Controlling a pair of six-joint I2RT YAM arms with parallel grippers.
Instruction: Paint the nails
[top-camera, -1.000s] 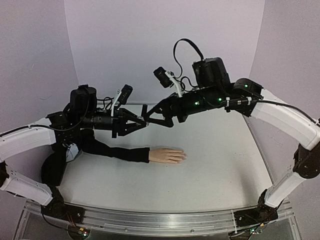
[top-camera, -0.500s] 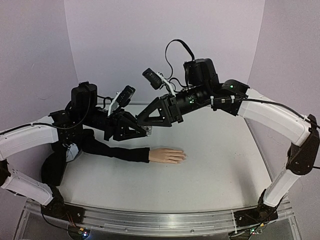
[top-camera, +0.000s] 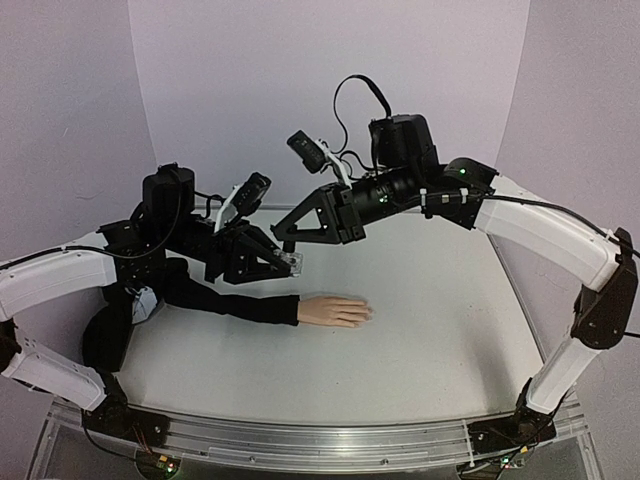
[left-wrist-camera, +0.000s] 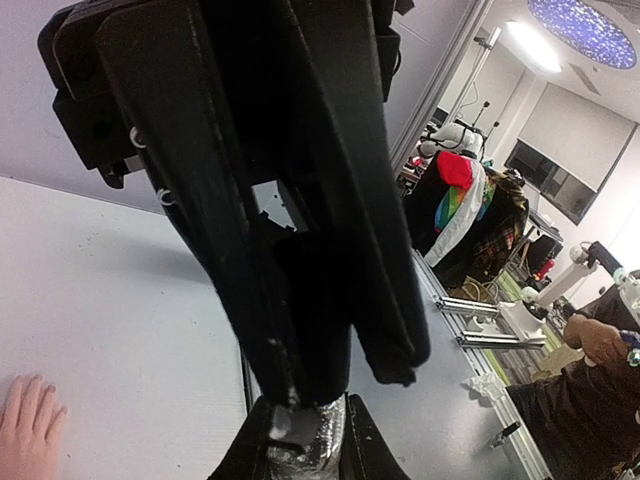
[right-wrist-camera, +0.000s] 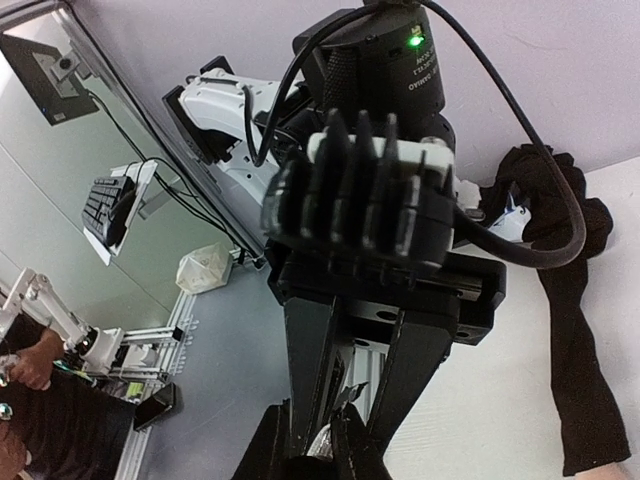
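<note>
Two-arm view at the bottle-opening stage. My left gripper (top-camera: 283, 266) hung above the table (top-camera: 430, 330), its jaws pinching the small polish bottle (left-wrist-camera: 305, 440) by its clear body. My right gripper (top-camera: 279, 234) met it from the right side, jaws pressed together around the bottle's dark cap (left-wrist-camera: 312, 300), as the left wrist view showed best.

Progress: I judged the task barely begun. The cap sat on the bottle, no brush was out, and neither gripper was near the nails (top-camera: 366, 313). These lay at the tips of the mannequin hand (top-camera: 335, 311), which rested palm down on the table, in front of and below both grippers, at the end of a long black sleeve (top-camera: 225, 298). The nails were too small for me to tell any colour on them. Left to do: free the cap, carry the brush down, coat each nail.

Containers: 1, the bottle. Its contents could not be made out; the glass showed only a silvery glint between my left fingers.
</note>
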